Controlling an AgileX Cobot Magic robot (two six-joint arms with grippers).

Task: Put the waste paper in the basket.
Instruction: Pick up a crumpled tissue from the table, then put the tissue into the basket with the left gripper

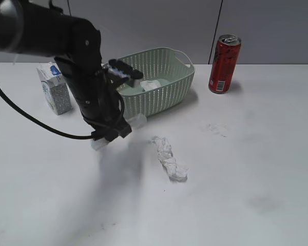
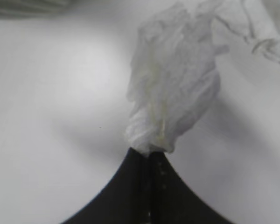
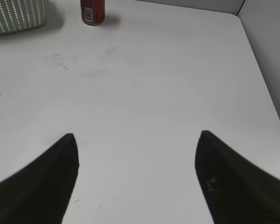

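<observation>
Left tool (image 2: 149, 156) pinched on waste paper (image 2: 172, 88), basket (image 1: 167, 77) beside, right tool (image 3: 137, 158) spread, holding nothing, soda can (image 1: 224, 64) apart

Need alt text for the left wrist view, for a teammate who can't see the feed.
The left gripper, jaws closed, pinches a crumpled piece of white waste paper that stands up above the white table. More crumpled paper lies at the top right corner.
</observation>
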